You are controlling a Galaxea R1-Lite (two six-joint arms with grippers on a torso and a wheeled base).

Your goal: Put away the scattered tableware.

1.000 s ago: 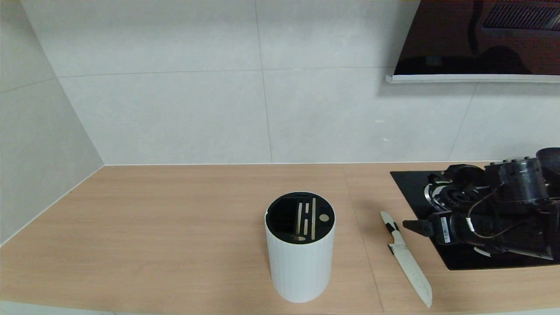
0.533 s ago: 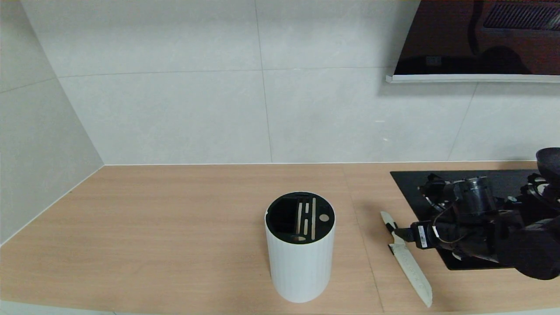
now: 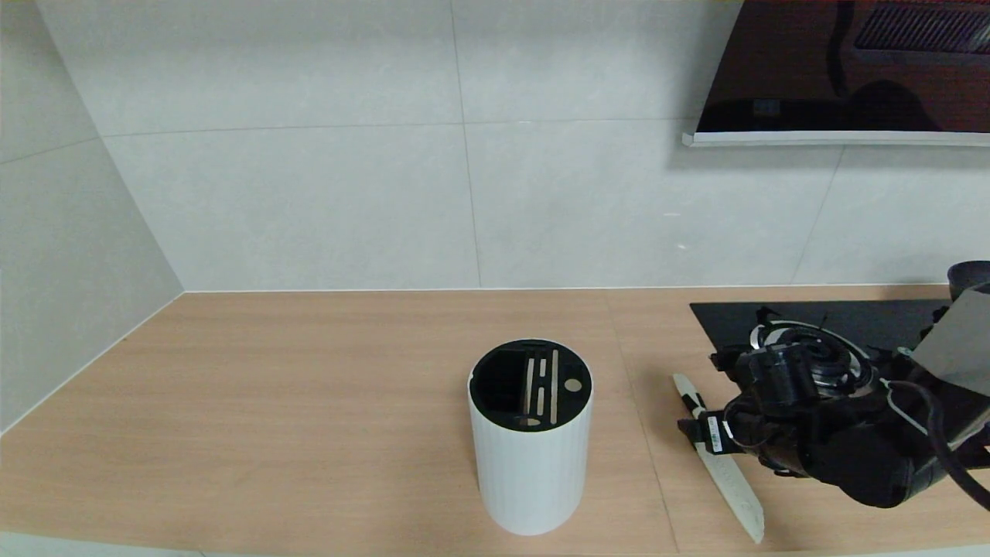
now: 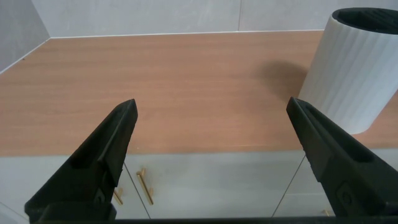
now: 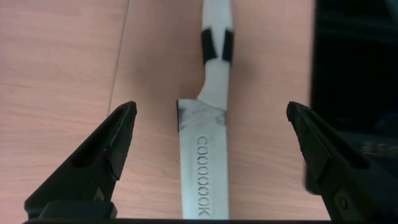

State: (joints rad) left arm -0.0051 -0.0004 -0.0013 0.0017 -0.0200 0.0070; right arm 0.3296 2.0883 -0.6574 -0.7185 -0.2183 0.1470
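Head view: white ribbed cylindrical knife block with black slotted top stood upright on the wooden desk. White-bladed knife with white-and-black handle lay flat to its right, beside the black cooktop; right jaws over the handle.
Left wrist view: left jaws released, spread wide at the desk's front edge.
Right wrist view: right jaws released, straddling the knife.

Right arm: black rounded housings, looped black cable, small white label behind the pincer, whose two black fingers taper to points.
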